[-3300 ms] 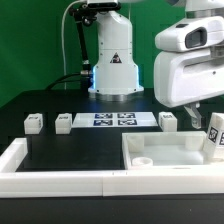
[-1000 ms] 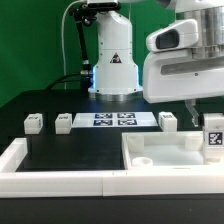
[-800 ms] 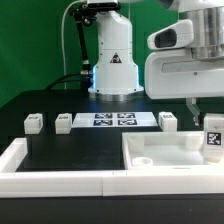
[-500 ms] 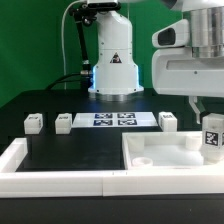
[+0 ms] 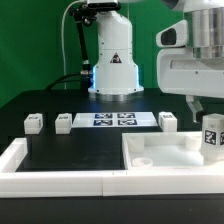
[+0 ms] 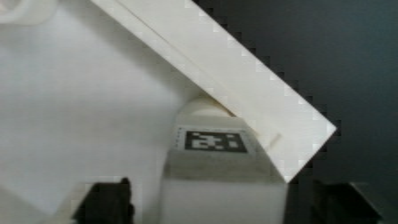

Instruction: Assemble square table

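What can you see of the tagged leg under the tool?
The leg is a small white plastic-looking block with a black-and-white tag on the side facing the exterior camera. It stands upright at the exterior view's right edge, by the near right corner of the slab. The open tool hangs above, not touching it.

Two cameras: one set back and low, one close and overhead.

The exterior camera sits low on the near side of the slab, set well back, and faces across the counter toward the robot base beyond the slab. The wrist camera hangs close above the slab and looks down between the fingers of the hand at the slab's rim. Both views share that rim and the tagged leg by it; the wrist view takes in little more.
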Robot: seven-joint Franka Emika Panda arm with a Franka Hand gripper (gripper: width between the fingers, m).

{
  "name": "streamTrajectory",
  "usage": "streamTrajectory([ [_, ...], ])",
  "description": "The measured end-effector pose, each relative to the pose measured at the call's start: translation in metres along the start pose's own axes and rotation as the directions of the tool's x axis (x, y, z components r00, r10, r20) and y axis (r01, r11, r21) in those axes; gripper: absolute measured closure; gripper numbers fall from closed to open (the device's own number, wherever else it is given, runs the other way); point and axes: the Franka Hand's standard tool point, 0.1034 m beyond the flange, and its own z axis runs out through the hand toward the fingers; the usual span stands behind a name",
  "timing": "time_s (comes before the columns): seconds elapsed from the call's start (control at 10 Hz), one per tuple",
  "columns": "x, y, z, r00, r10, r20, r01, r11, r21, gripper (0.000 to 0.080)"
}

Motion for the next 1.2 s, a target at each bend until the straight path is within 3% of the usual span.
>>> streamTrajectory([
  [0.1,-0.0008,-0.0009,-0.0002,1.0,-0.016,0.0,0.016,1.0,0.0,0.0182],
  [0.2,-0.0006,-0.0016,-0.0008,0.999,-0.054,0.0,0.054,0.999,0.001,0.0159],
  [0.7,-0.0007,-0.0016,0.0002,0.846,-0.533,-0.003,0.533,0.846,-0.002,0.015],
  [1.2,-0.003,-0.0059,-0.0001,0.58,-0.814,-0.014,0.814,0.58,-0.018,0.015],
])
